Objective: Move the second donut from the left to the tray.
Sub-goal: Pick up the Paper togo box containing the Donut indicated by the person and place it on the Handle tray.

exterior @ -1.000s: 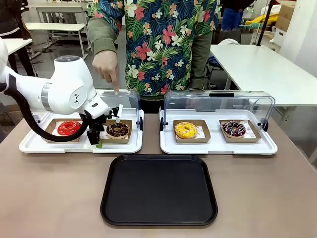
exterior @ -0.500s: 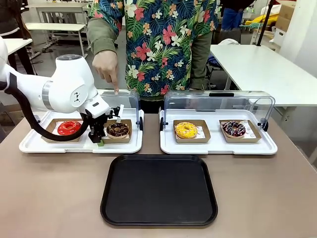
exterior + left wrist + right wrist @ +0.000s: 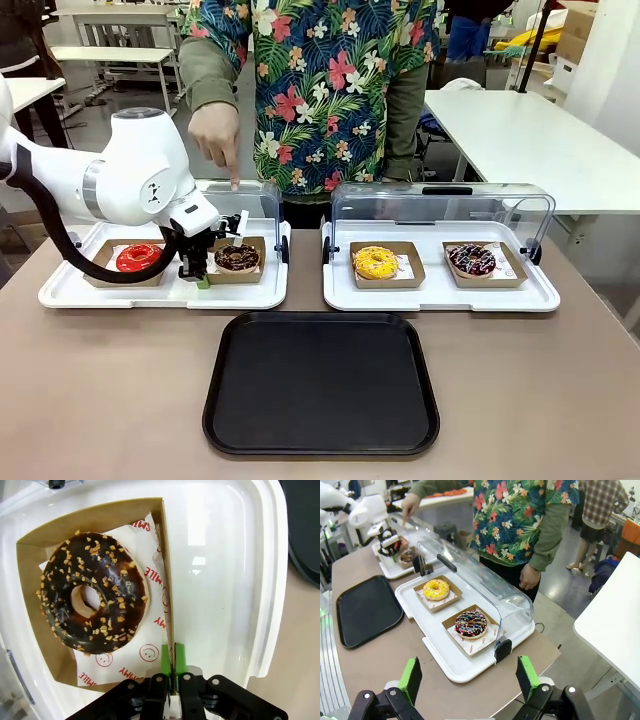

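Brown cardboard holder (image 3: 30, 605) wall pinched between my left gripper (image 3: 172, 656) pads, clamped tight. Second donut from the left (image 3: 236, 258) sits in that holder on the left white tray (image 3: 240, 298). Black tray (image 3: 320, 385) nearer, bare. My right gripper (image 3: 470, 677) spread wide apart.

Brown table (image 3: 100, 400), spanning the front view from the near edge to the person's side. Resting directly on it near the middle front: a large flat black tray (image 3: 321, 383) with a low raised rim. Farther back, side by side and just apart: two white trays with raised clear lids, the left white tray (image 3: 70, 292) and the right white tray (image 3: 440, 297), each carrying two donuts in brown cardboard holders.
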Robot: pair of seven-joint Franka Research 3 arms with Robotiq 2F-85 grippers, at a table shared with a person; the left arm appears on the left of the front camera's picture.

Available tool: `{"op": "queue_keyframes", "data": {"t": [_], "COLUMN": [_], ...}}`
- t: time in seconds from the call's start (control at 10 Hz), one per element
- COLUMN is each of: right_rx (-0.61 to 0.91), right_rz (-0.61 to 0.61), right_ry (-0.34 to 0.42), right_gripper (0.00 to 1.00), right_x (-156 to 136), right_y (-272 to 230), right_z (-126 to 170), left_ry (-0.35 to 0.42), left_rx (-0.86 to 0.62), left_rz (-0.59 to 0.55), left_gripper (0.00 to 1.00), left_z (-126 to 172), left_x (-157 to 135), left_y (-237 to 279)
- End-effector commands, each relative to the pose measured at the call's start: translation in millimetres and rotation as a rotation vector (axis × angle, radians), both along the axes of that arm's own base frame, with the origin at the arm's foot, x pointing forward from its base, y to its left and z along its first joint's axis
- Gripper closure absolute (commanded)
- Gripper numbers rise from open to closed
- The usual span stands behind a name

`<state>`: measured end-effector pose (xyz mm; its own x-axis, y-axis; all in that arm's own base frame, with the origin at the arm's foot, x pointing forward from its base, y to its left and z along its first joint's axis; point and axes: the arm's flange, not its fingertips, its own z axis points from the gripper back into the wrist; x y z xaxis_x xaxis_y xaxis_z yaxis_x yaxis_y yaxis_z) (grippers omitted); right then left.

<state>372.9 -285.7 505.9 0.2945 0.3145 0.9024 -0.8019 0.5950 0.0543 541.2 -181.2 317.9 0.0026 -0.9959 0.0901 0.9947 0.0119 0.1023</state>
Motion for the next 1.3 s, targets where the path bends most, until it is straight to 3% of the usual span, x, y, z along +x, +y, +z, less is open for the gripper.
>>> {"op": "queue_keyframes", "data": {"t": [0.0, 0.2, 0.3, 0.4, 0.8, 1.2], "right_rx": [0.007, 0.007, 0.007, 0.007, 0.007, 0.007], "right_rz": [0.003, 0.003, 0.003, 0.003, 0.003, 0.003], "right_ry": [-0.018, -0.018, -0.018, -0.018, -0.018, -0.018], "right_gripper": [0.0, 0.0, 0.0, 0.0, 0.0, 0.0], "right_x": [0.9, 0.9, 0.9, 0.9, 0.9, 0.9], "right_y": [0.6, 0.6, 0.6, 0.6, 0.6, 0.6], "right_z": [1.9, 1.9, 1.9, 1.9, 1.9, 1.9], "left_ry": [-0.002, -0.03, -0.01, -0.009, -0.036, -0.143], "left_rx": [0.008, 0.012, -0.01, -0.001, -0.034, -0.022], "left_rz": [-0.023, -0.026, 0.049, -0.004, 0.015, 0.03], "left_gripper": [1.0, 1.0, 1.0, 1.0, 0.98, 0.98], "left_z": [2.5, -0.9, -2.6, 2.0, 8.6, 45.6], "left_x": [-2.0, 3.2, 14.4, 0.9, 1.6, -61.6], "left_y": [4.9, 5.9, 7.9, 0.8, 6.6, 11.7]}}
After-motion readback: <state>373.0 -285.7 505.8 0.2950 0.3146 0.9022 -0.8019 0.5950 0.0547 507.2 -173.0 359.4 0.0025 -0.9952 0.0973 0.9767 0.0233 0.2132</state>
